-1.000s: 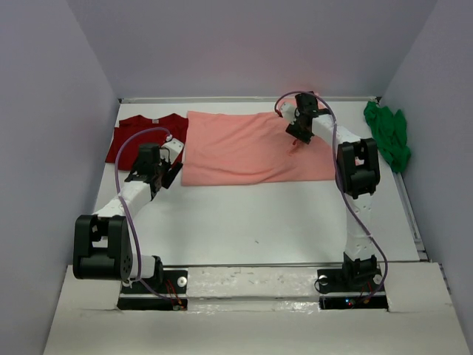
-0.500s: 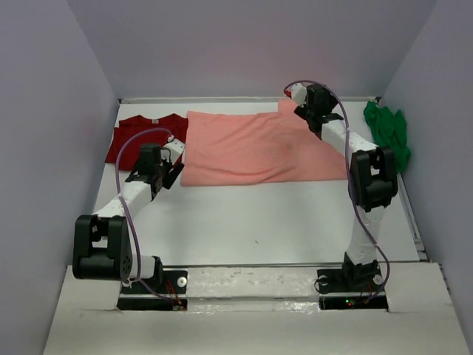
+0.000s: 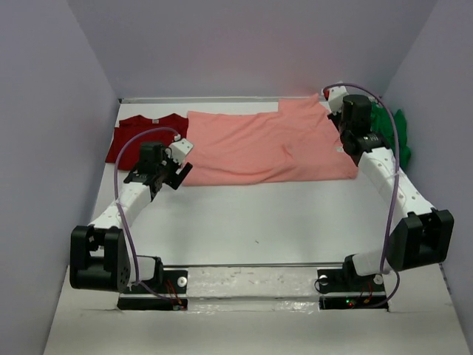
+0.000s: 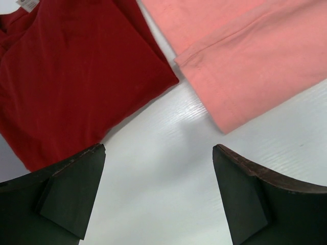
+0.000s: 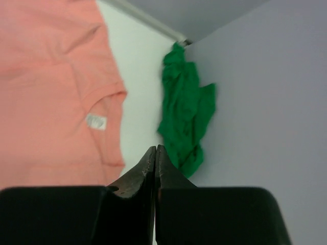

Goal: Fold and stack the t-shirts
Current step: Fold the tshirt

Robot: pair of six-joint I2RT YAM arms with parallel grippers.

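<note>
1. Far left: dark red t-shirt, lying flat.
2. Left gripper spread wide, empty, just short of salmon-pink t-shirt's near-left corner; best lowered squarely over the hem before pinching.
3. Right gripper pressed closed on nothing, near crumpled green t-shirt; open before any grasp.

Table — red shirt, pink shirt, green shirt

A smooth white tabletop sits boxed in on three sides by plain pale lavender-grey walls under even light
</note>
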